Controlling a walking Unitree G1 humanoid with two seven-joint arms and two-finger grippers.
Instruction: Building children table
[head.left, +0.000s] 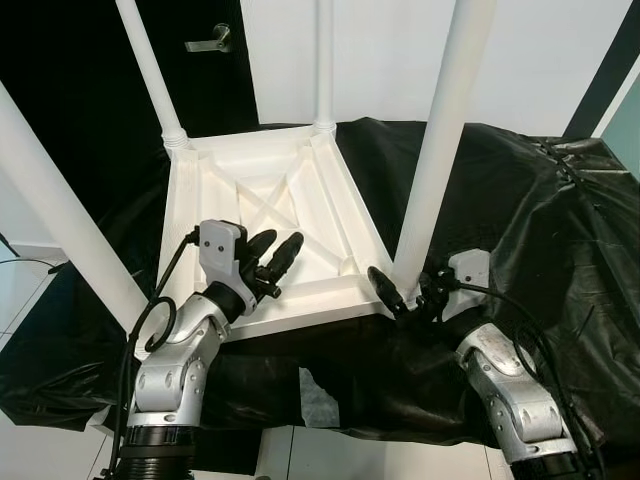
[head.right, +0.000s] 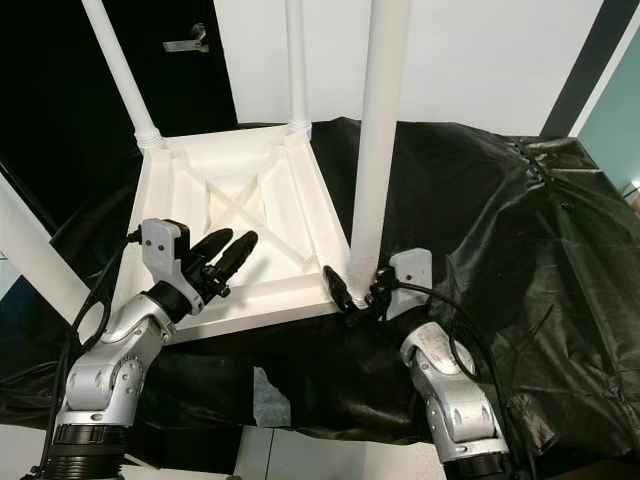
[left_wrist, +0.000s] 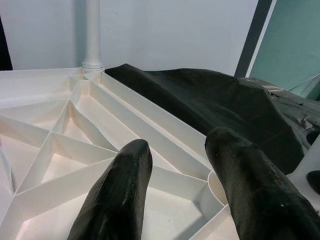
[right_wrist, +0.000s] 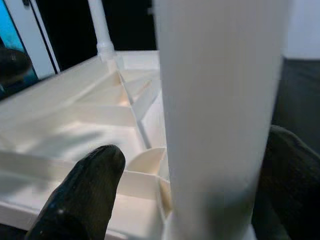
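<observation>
Upturned tabletop (head.left: 262, 215) on black cloth (head.left: 520, 200), four legs (head.left: 443, 130) upright, assembly seemingly near complete; right gripper (head.left: 405, 290) straddling near-corner leg base, left gripper (head.left: 272, 256) spread, empty.

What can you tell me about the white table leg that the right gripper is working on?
The near right leg is a plain white round post, smooth like plastic. It stands upright in the corner socket of the upside-down table top, which lies on a black sheet. The right gripper has its black fingers on either side of the leg's base; in the right wrist view the post rises between them. Whether the fingers press on it cannot be told.
</observation>
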